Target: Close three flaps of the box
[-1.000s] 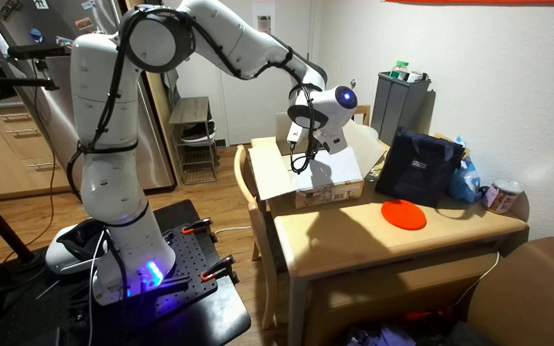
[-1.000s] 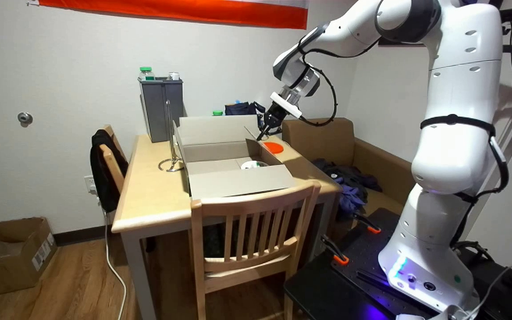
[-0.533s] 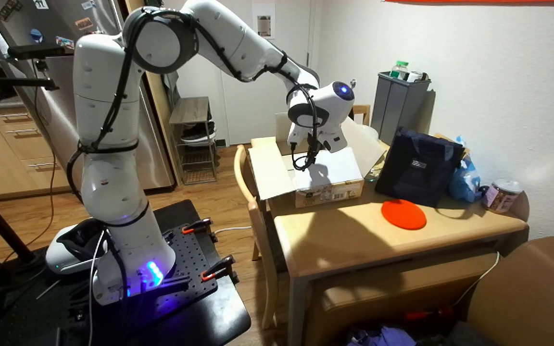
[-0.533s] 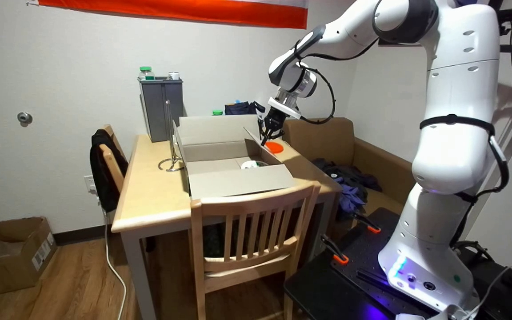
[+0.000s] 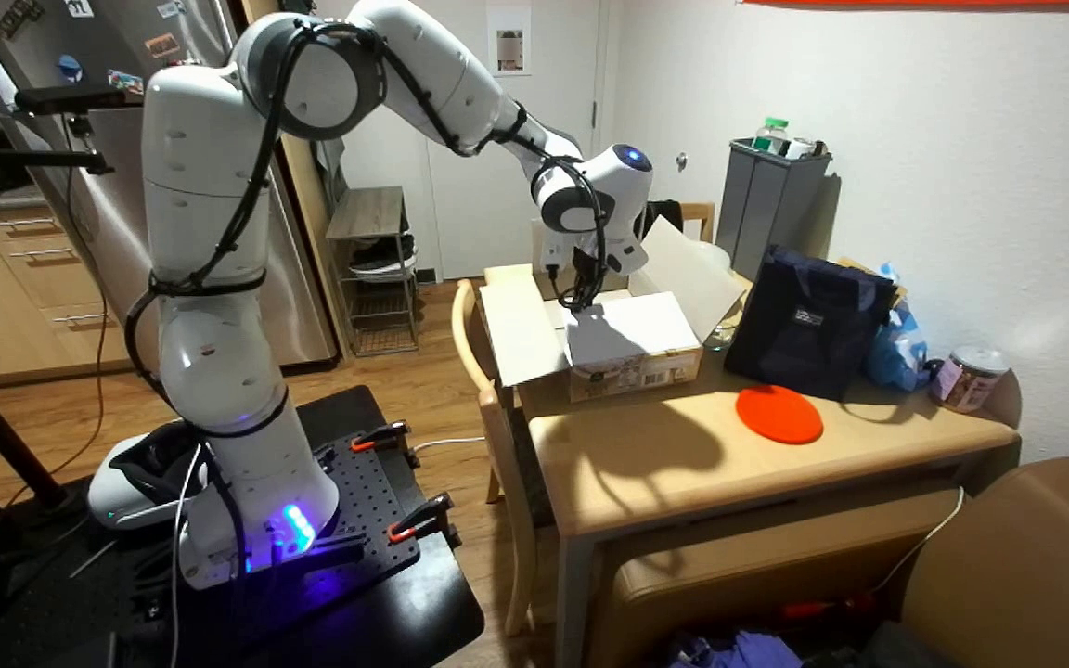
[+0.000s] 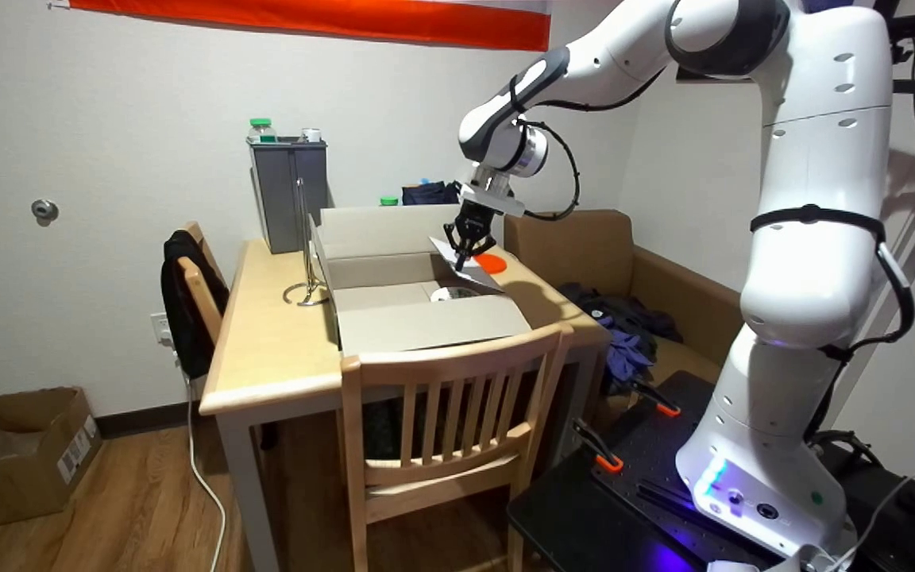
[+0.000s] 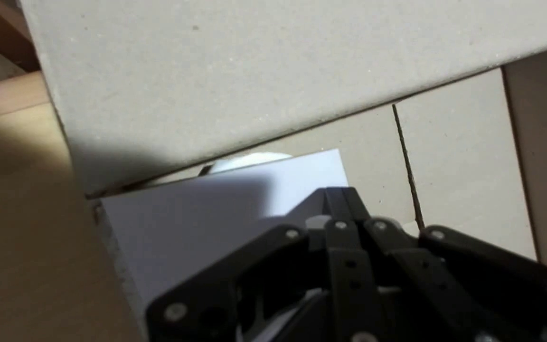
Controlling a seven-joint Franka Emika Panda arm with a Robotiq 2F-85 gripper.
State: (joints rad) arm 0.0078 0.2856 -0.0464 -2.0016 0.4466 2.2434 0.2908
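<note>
The box (image 5: 635, 373) is a tan carton on the table. Its flap on the orange disc's side, the white-faced flap (image 6: 480, 274), slants inward over part of the opening; in an exterior view its pale face (image 5: 632, 327) is turned up. My gripper (image 6: 460, 265) is shut, pointing down with its fingertips at that flap, seemingly touching it. In the wrist view the closed fingertips (image 7: 337, 194) overlie the flap (image 7: 193, 228) near its inner edge. The chair-side flap (image 6: 434, 324) lies folded outward. The bag-side flap (image 5: 690, 276) leans outward, and the far flap (image 5: 548, 249) stands up.
A round white item (image 6: 451, 294) is inside the box. The wooden chair (image 6: 457, 365) stands against the chair-side flap. On the table are an orange disc (image 5: 779, 415), a black bag (image 5: 808, 320) and a metal stand (image 6: 306, 292). A brown couch (image 6: 573, 246) lies beyond.
My gripper, still shut, has moved over the box toward its middle. The flap under its fingertips has tipped from steep to slanting inward. The other flaps have not moved.
</note>
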